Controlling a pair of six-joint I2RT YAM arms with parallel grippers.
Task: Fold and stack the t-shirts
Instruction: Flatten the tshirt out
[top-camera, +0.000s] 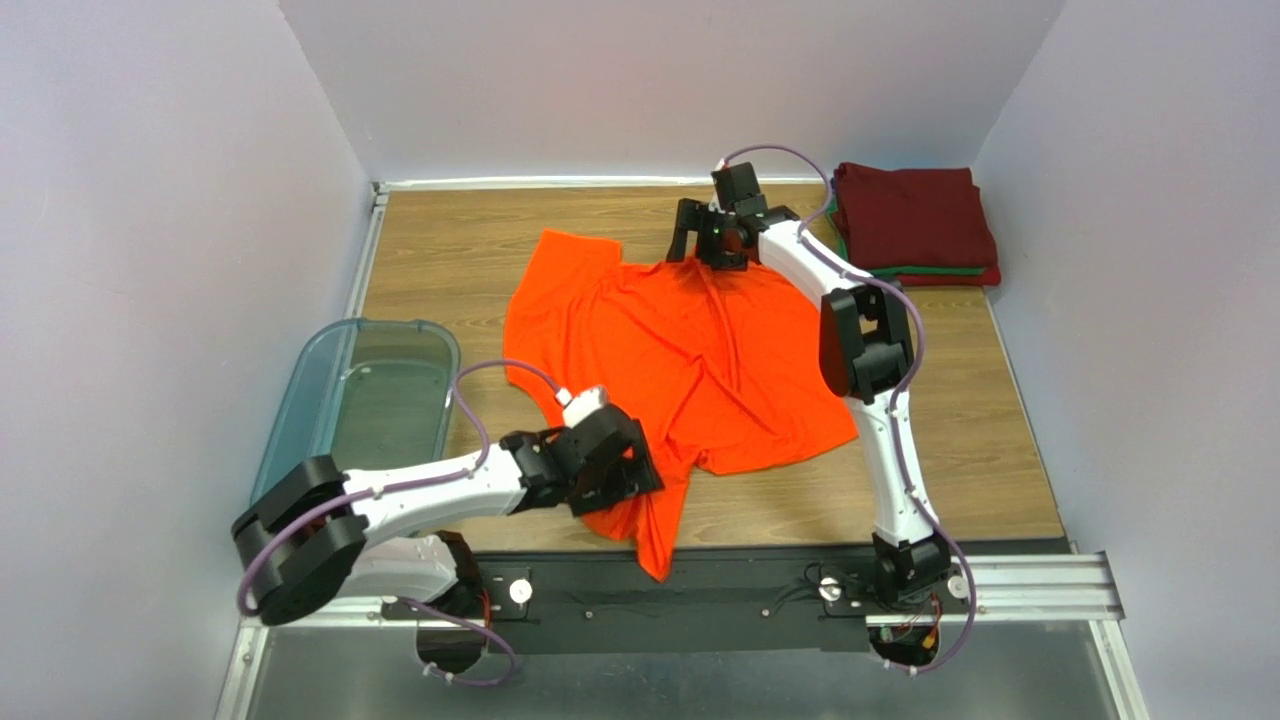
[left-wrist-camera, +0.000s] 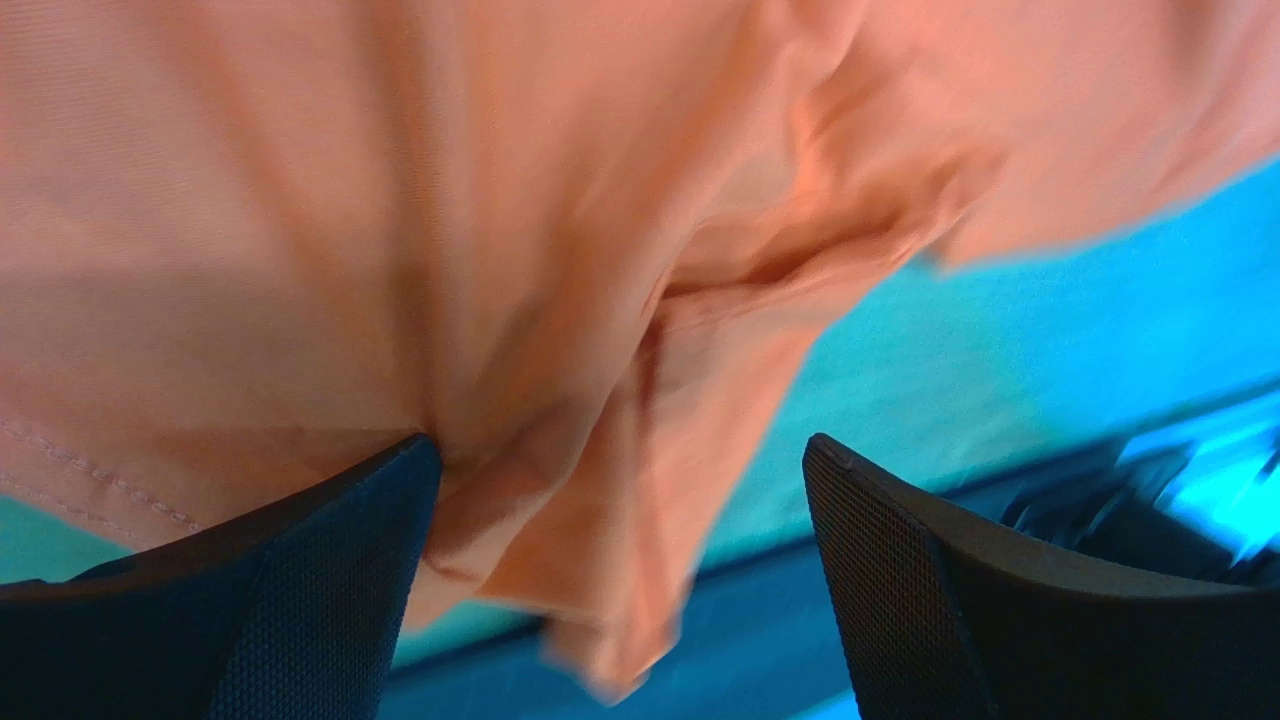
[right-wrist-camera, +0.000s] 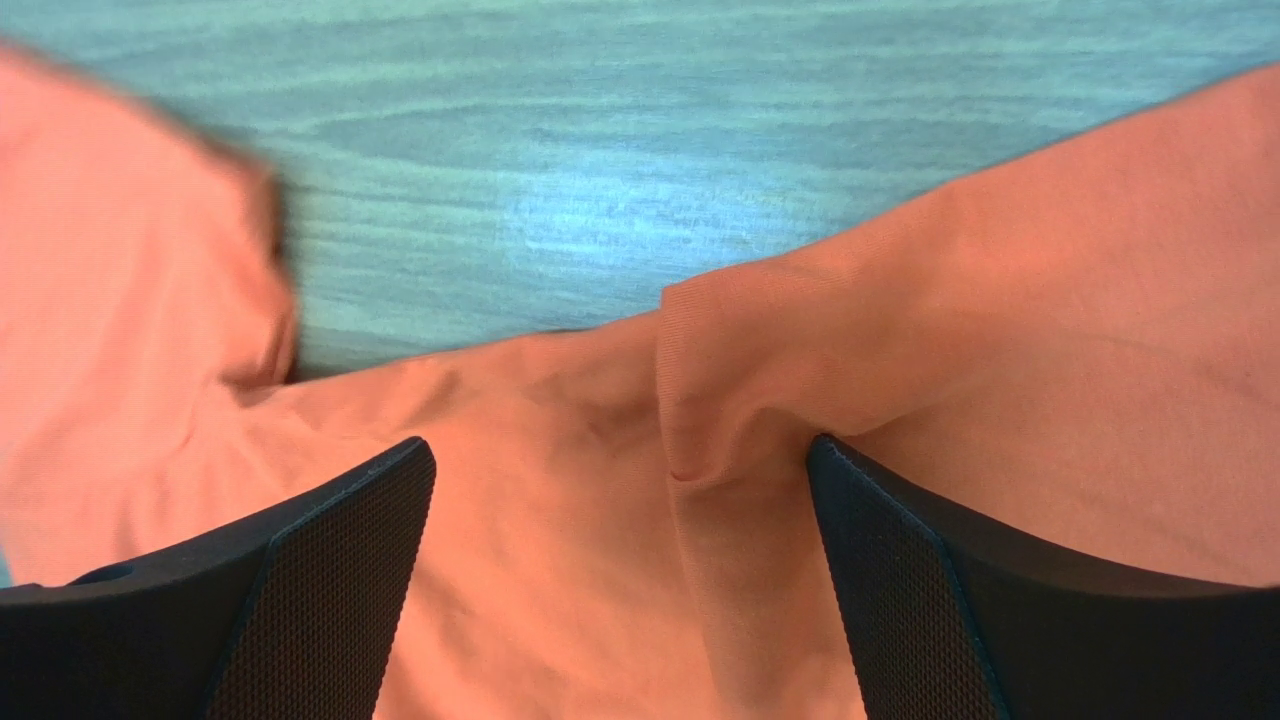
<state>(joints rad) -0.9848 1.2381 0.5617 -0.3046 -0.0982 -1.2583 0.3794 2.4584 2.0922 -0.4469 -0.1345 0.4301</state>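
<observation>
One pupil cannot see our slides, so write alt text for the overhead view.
A rumpled orange t-shirt lies spread on a wooden table, with the left gripper at its near edge and the right gripper at its far edge. A stack of folded shirts, maroon on top, sits far right, and a blue-grey bin sits near left.

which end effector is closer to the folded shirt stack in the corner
Right. The right end effector sits at the far edge of the orange t-shirt, just left of the folded t-shirt stack; the left end effector is at its near edge.
</observation>
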